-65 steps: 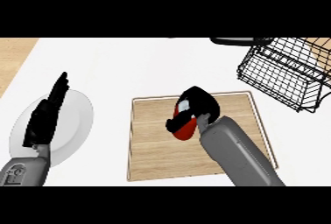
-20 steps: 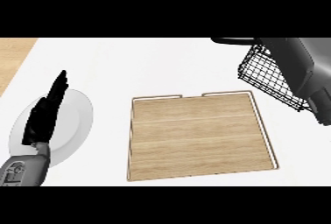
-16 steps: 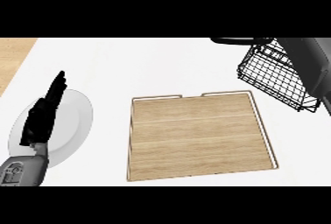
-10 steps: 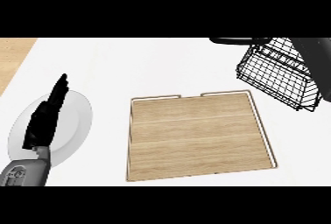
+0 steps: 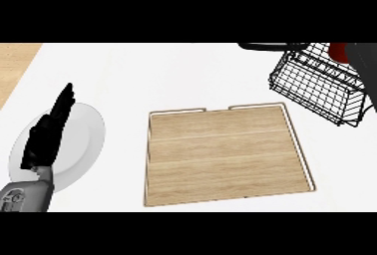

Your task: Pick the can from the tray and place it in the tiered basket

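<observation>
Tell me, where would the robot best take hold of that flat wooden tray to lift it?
Probably at the near edge of the tray, coming from the robot's own side. It lies flat with only a thin raised lip, so fingers would have to pinch an edge, and that one is closest. The left hand lies open over the plate, to the tray's left.

Plate (image 5: 81, 144) left of tray (image 5: 225, 154), basket (image 5: 320, 84) behind-right (can (image 5: 338, 51) held over it)

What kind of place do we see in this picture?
Most likely a kitchen counter. On the white counter top lie a wooden tray and a white plate, and a black wire tiered basket stands at the far right, with something red held over it. The left hand rests open over the plate.
</observation>
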Motion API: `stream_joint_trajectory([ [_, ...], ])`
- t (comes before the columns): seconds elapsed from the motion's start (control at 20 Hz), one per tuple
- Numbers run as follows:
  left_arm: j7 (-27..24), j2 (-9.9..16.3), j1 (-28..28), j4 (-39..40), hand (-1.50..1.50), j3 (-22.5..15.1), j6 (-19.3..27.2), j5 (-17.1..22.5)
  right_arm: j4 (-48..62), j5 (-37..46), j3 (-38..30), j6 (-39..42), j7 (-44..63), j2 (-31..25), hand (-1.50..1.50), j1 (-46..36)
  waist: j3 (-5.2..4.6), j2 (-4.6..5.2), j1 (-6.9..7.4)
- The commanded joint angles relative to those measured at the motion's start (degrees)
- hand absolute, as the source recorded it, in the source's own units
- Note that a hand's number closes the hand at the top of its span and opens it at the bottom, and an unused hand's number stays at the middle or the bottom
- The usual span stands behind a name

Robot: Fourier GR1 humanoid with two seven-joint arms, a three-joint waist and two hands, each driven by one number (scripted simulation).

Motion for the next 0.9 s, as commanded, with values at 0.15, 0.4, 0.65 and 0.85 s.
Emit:
stream_joint_trajectory([
  [0.15,-0.22,-0.71,-0.35,0.06,0.0,-1.04,0.27,-1.34,0.17,-8.96,-9.3,-6.15,0.78,2.29,-1.5,5.53,0.06,0.24,0.31],
  [0.4,1.55,-1.53,-1.97,1.36,0.0,-0.19,0.98,-1.47,-2.98,-10.82,-10.64,-7.0,-5.21,0.8,-1.5,8.88,0.03,-0.03,-0.2],
  [0.65,-3.14,-0.85,1.24,2.27,0.0,0.95,-0.24,-0.64,-7.39,-13.0,-13.06,-13.3,-7.27,-0.19,-1.5,9.56,0.0,-0.11,-0.26],
  [0.85,-0.63,-0.7,1.93,-1.55,0.0,1.11,-0.11,-0.64,-14.0,-11.28,-11.33,-18.04,-3.54,1.94,-1.5,10.15,-0.03,-0.56,-0.75],
])
